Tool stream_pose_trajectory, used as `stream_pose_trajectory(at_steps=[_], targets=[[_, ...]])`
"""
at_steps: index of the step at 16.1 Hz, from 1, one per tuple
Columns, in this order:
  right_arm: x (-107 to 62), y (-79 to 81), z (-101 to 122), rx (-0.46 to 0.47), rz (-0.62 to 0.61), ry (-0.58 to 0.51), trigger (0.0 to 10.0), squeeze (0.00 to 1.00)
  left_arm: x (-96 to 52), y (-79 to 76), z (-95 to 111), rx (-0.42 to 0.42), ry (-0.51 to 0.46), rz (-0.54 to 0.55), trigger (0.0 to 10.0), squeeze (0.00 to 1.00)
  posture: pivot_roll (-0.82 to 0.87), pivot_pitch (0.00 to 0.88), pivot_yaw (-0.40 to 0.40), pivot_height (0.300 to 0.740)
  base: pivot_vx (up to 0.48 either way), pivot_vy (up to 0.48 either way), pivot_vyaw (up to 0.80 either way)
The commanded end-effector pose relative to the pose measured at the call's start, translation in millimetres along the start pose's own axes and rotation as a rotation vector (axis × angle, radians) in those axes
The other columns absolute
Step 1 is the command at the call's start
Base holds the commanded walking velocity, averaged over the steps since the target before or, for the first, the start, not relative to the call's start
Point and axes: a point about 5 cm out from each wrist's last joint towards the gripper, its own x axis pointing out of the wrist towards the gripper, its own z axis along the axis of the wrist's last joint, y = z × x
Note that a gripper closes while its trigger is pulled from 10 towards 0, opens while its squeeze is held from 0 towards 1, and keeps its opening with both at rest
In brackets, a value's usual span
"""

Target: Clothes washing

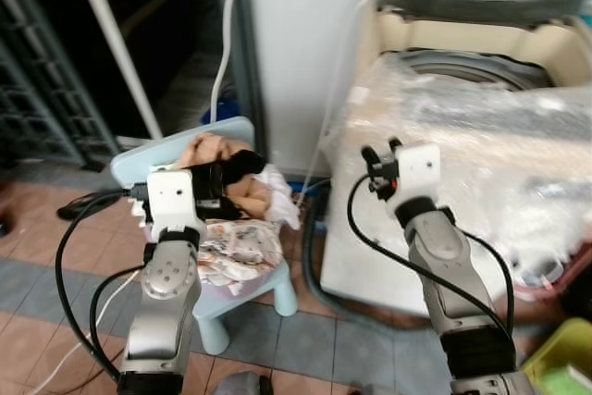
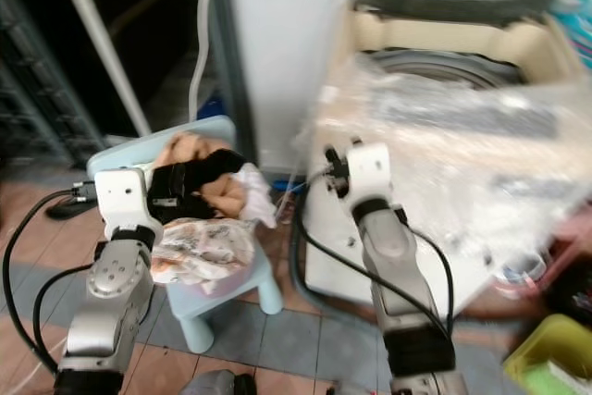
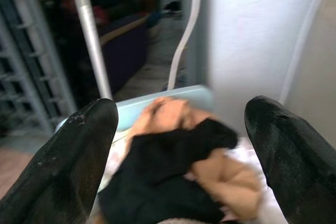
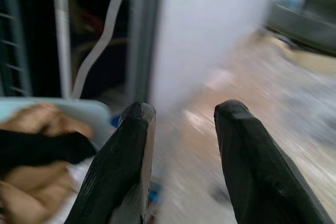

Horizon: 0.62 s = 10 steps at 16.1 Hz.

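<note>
- I see the heap of clothes (image 1: 236,201) piled on the small pale-blue plastic chair (image 1: 248,301) that stands on the tiled floor, just left of the washer; a black garment (image 3: 168,166) lies across peach-coloured cloth (image 3: 163,113), with white fabric and a printed floral piece (image 1: 239,245) at the front edge.
- My left gripper (image 3: 178,156) hovers just above the heap, aimed at the black garment; its two black fingers (image 3: 68,161) stand wide apart with nothing between them.
- My right gripper (image 4: 181,150) is raised in front of the washer's near corner, away from the chair; its fingers (image 4: 247,166) are parted with a clear gap, holding nothing.
- The cream top-loading washing machine (image 1: 546,48) sits to the right, lid up and drum ring showing; crinkled clear plastic sheeting (image 1: 481,145) covers its front.
- A white wall panel (image 1: 305,34) rises behind the chair; a white hose (image 1: 225,34) hangs beside it and a grey pole (image 1: 111,39) leans further left.
- A yellow-green bin (image 1: 555,358) sits at the lower right corner.
</note>
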Motion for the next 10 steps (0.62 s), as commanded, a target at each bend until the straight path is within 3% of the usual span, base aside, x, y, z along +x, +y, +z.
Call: stream_pose_trajectory(at_steps=[1, 5, 6, 7, 8, 9, 10], targets=[[1.2, 7.1, 4, 0.028, 0.052, -0.006, 10.0, 0.00, -0.5, 4.7, 4, 0.003, -0.008, 0.027, 10.0, 0.00, -0.03, 0.000, 0.047, 0.740, 0.000, 0.000, 0.78], [-0.5, 12.7, 2, 0.033, 0.110, 0.008, 10.0, 0.00, -1.8, 4.9, 3, 0.003, -0.002, 0.032, 10.0, 0.00, -0.03, 0.000, 0.043, 0.740, 0.000, 0.000, 0.78], [-0.7, 14.4, 1, 0.027, 0.127, 0.009, 10.0, 0.46, -2.2, 4.8, 3, 0.002, 0.000, 0.033, 10.0, 0.00, -0.03, 0.000, 0.042, 0.740, 0.000, 0.000, 0.78], [-0.8, 14.9, 1, 0.025, 0.132, 0.010, 10.0, 0.46, -2.3, 4.7, 3, 0.002, 0.000, 0.034, 10.0, 0.00, -0.03, 0.000, 0.042, 0.740, 0.000, 0.000, 0.78], [-1.3, 16.3, 1, 0.019, 0.149, 0.013, 10.0, 0.78, -2.5, 4.3, 3, 0.001, 0.002, 0.034, 10.0, 0.00, -0.03, 0.000, 0.041, 0.740, 0.000, 0.000, 0.77], [-1.5, 16.8, 0, 0.026, 0.154, 0.018, 10.0, 0.85, -2.4, 4.3, 3, 0.001, 0.004, 0.034, 10.0, 0.00, -0.03, 0.000, 0.041, 0.740, 0.000, 0.000, 0.77], [-1.7, 17.8, -1, 0.041, 0.164, 0.031, 10.0, 1.00, -2.3, 4.3, 3, -0.001, 0.006, 0.035, 10.0, 0.00, -0.03, 0.000, 0.040, 0.740, 0.000, 0.000, 0.77]])
